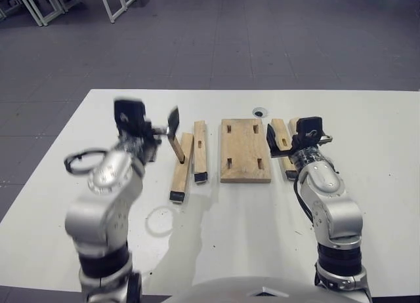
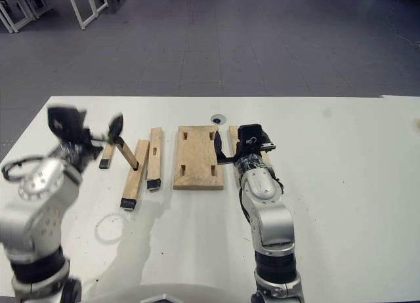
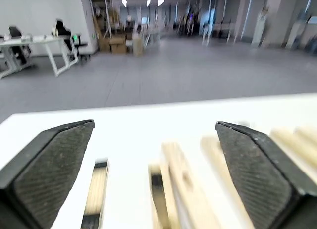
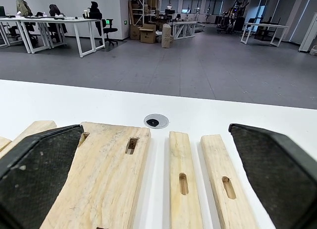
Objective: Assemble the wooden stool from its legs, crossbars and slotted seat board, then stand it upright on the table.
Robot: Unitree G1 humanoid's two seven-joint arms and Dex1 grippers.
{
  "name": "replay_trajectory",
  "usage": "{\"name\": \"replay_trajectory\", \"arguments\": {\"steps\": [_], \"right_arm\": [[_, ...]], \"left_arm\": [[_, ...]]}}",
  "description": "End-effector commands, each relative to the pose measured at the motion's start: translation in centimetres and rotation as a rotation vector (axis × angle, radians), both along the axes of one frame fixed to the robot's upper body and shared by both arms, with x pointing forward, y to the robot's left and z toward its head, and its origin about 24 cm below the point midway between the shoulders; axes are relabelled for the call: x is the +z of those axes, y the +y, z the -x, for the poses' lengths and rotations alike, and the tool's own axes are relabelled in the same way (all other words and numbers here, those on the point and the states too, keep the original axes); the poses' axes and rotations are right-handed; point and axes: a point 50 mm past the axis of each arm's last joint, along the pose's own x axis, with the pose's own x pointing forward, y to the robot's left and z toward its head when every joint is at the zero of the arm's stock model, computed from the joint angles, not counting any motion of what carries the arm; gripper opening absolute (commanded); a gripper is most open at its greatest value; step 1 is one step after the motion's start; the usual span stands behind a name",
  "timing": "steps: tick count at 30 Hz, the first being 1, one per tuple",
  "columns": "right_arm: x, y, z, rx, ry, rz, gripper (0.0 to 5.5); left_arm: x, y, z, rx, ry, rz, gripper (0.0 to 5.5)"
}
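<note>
Seat board [image 1: 245,149] lies flat mid-table, four slots up, nothing fitted in them. Table [image 1: 367,204] is white, with a round grommet [image 4: 156,121] just past the board's far edge.

Left of the board: inner left leg [image 1: 200,152] and outer left leg [image 1: 182,168] lie flat, side by side, dark ends toward the robot. The outer one sits nearer the robot and is slightly skewed. Crossbar [image 1: 176,145] stands tilted, lower end at the outer left leg's slot, upper end leaning away to the left. Short piece [image 2: 105,157] lies flat further left, apart from the legs.

Right of the board: inner right leg [image 4: 184,182] and outer right leg [image 4: 225,184] lie flat and parallel, slots up, close together but not touching.

Left gripper [image 3: 158,177]: jaws spread wide, nothing between them, raised above the left legs. The fingers are above the crossbar's top, clear of it.

Right gripper [image 4: 156,154]: jaws released, wide apart, holding nothing, raised over the right legs and the board's right edge.
</note>
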Motion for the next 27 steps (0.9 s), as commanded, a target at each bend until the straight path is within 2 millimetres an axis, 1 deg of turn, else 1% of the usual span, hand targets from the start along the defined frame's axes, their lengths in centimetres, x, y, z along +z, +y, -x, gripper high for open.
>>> {"name": "replay_trajectory", "arguments": {"steps": [1,3,5,7,10,12,14,16,17,18,20,23,27], "right_arm": [[-0.1,-0.1,0.4,-0.017,0.007,0.0,5.5],[0.0,0.0,0.3,-0.011,0.007,0.001,5.5],[0.0,0.0,0.2,-0.006,0.006,0.004,5.5],[0.1,0.1,0.1,0.001,0.005,0.007,5.5],[0.2,0.1,0.0,0.012,0.003,0.009,5.5],[0.2,0.2,-0.1,0.016,0.002,0.008,5.5],[0.3,0.3,-0.1,0.021,0.002,0.008,5.5],[0.3,0.4,-0.1,0.03,0.002,0.009,5.5],[0.4,0.4,-0.2,0.035,0.002,0.012,5.5],[0.4,0.3,-0.2,0.035,0.002,0.014,5.5],[0.5,0.2,-0.3,0.033,0.001,0.019,5.5],[0.6,0.2,-0.3,0.027,0.003,0.02,5.5],[0.8,0.2,-0.6,0.001,0.015,0.008,5.5]], "left_arm": [[-2.3,-0.6,2.5,-0.001,0.127,-0.057,5.11],[-4.6,-0.7,3.6,-0.017,0.262,-0.076,5.48],[-7.4,-0.7,4.6,-0.044,0.404,-0.091,5.48],[-9.4,-0.4,5.2,-0.04,0.479,-0.129,5.48],[-11.2,-0.2,5.8,-0.023,0.532,-0.126,5.48],[-12.5,-0.2,5.8,-0.031,0.571,-0.119,5.48],[-13.8,0.2,5.1,0.003,0.597,-0.112,5.48],[-14.7,0.9,4.5,0.084,0.613,-0.089,5.48],[-15.0,1.3,4.4,0.129,0.62,-0.068,5.2],[-15.2,1.4,4.4,0.139,0.629,-0.054,5.04],[-15.5,0.9,4.7,0.112,0.651,-0.038,4.7],[-16.6,0.2,5.8,0.063,0.719,-0.012,4.22],[-18.4,0.3,7.7,0.046,0.818,0.019,3.52]]}}
